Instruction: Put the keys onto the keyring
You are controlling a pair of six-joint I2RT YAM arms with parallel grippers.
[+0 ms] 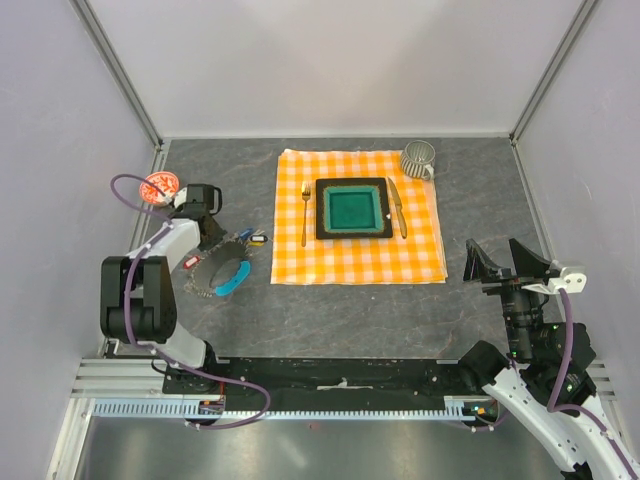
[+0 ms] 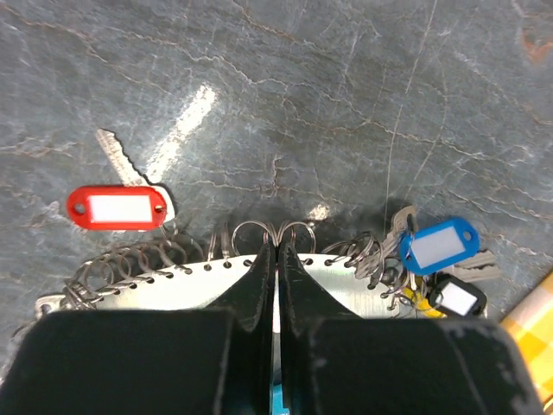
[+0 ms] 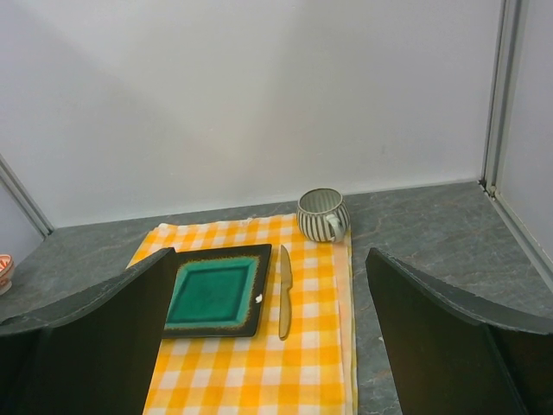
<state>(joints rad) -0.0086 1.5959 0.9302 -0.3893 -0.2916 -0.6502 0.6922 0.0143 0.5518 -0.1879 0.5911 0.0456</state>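
A grey, stone-patterned table (image 1: 330,320) inside white walls carried everything. The keyring (image 2: 186,278), a silvery band strung with small wire loops, lay directly beneath the left gripper (image 2: 276,252). That gripper's fingers were pressed together at the band's far edge; whether they pinched it could not be told. The keys (image 1: 250,238) flanked that gripper. A red-tagged key (image 2: 117,207) lay ahead and to its left, blade running away leftward. A blue-tagged key (image 2: 438,245) sat in a cluster just to its right, against the loops. The right gripper (image 1: 503,262) stood wide open, well apart from them, so the left gripper was judged the nearer.
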